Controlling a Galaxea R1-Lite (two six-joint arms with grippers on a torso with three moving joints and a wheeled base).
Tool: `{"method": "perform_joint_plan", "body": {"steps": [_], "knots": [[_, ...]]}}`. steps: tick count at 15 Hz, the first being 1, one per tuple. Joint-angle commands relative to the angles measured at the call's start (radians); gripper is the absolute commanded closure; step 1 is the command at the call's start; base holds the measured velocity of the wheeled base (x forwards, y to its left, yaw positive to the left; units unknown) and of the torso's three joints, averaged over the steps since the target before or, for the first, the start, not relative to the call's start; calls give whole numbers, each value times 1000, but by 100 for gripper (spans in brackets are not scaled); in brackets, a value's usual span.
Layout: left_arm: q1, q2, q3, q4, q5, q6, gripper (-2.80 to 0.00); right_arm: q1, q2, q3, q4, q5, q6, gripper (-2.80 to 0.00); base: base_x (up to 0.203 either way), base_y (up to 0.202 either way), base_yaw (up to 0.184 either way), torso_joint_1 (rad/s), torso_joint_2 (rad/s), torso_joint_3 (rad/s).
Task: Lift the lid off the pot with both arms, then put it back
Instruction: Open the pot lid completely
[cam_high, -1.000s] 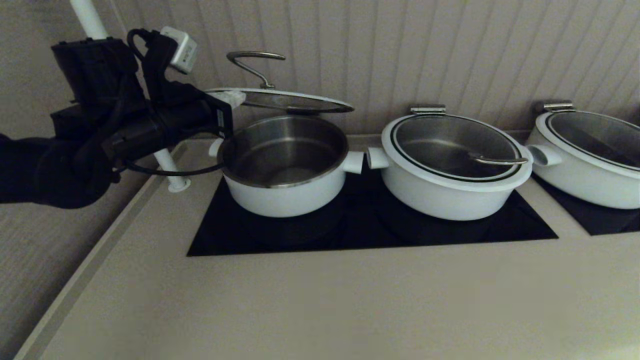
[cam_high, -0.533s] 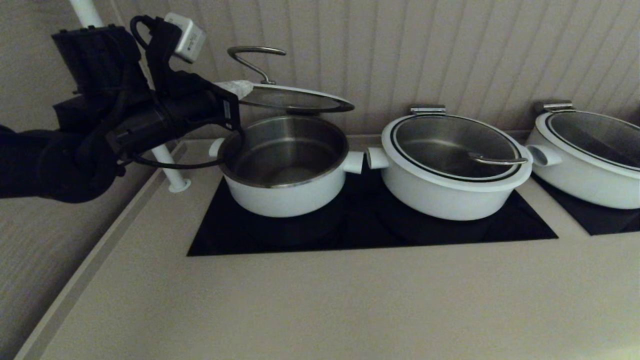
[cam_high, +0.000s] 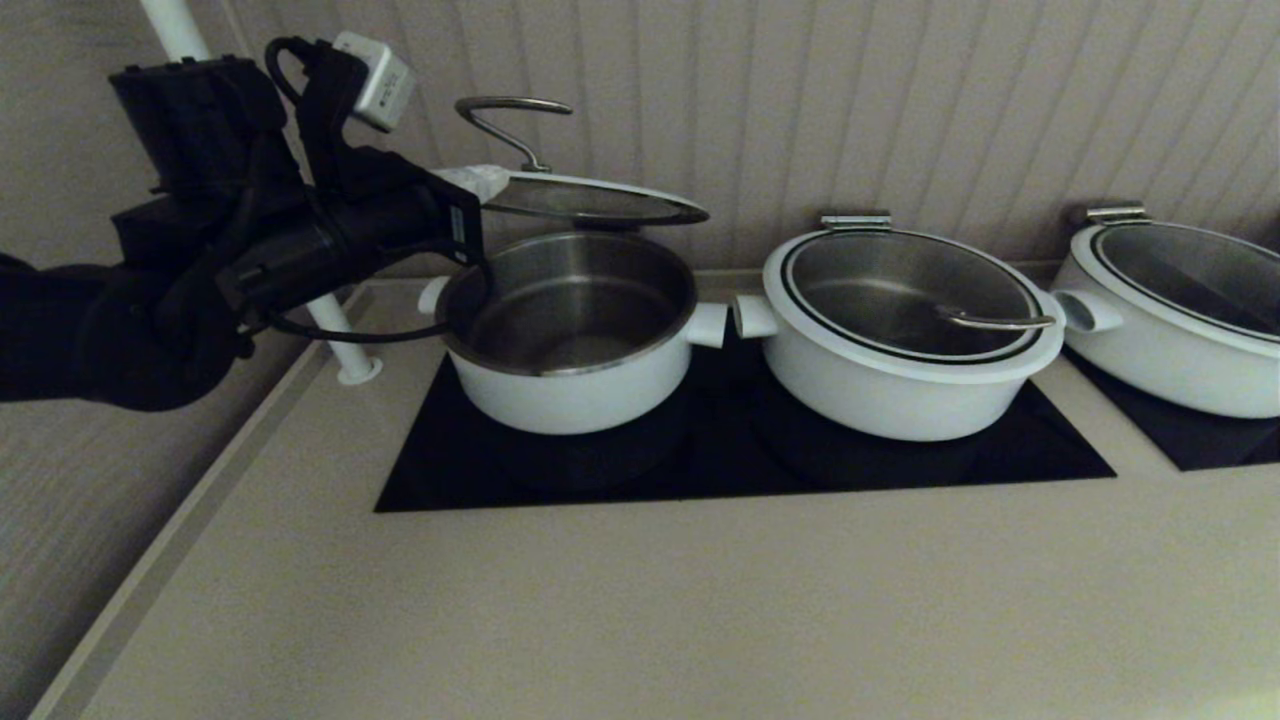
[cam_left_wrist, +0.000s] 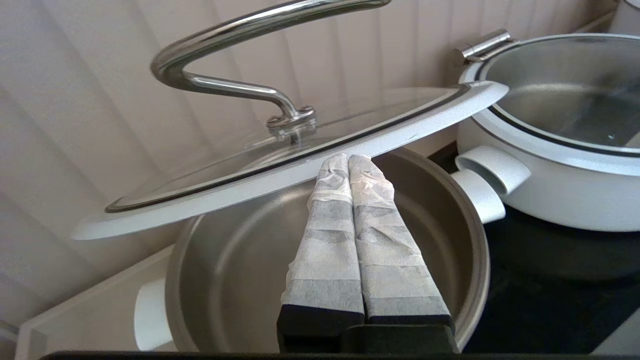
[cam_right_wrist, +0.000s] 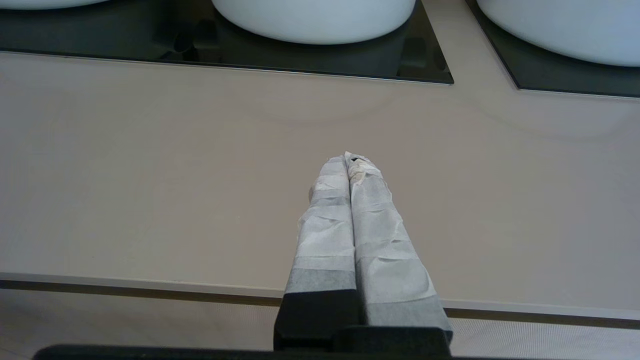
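The lid (cam_high: 590, 200), clear glass with a white rim and a steel loop handle, hangs tilted over the open white pot (cam_high: 570, 390). Its left edge is raised and its right edge sits low near the pot's back rim. My left gripper (cam_high: 480, 182) is shut, fingers pressed together, with the tips under the lid's left rim. In the left wrist view the gripper (cam_left_wrist: 348, 159) touches the underside of the lid's white rim (cam_left_wrist: 250, 187) above the steel inside of the pot (cam_left_wrist: 240, 270). My right gripper (cam_right_wrist: 348, 160) is shut and empty over the beige counter, out of the head view.
A wider white pot (cam_high: 900, 380) with its lid on stands just right of the small pot, handles nearly touching. A third pot (cam_high: 1170, 340) is at the far right. All sit on black cooktops (cam_high: 700, 470). A white pole (cam_high: 335, 340) stands behind my left arm. Beige counter (cam_high: 700, 600) lies in front.
My left gripper has risen slightly and tipped the lid's left edge higher. In the last half second almost nothing moved.
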Motion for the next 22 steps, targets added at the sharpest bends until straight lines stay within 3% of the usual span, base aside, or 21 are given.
{"method": "perform_joint_plan", "body": {"steps": [1,4,7,13,22], "knots": [[-1,16,2,-1,-1,2,0,0,2,0,-1,0,-1,0,0,0,0,0,0,0],[-3,28,2,-1,-1,2,0,0,2,0,-1,0,-1,0,0,0,0,0,0,0],[-3,63,3,-97,2,0,0,0,2,0,-1,0,-1,0,0,0,0,0,0,0],[-6,102,-1,-111,10,0,0,0,2,0,-1,0,-1,0,0,0,0,0,0,0],[-6,151,-97,-188,20,-4,0,0,2,0,-1,0,-1,0,0,0,0,0,0,0]]}}
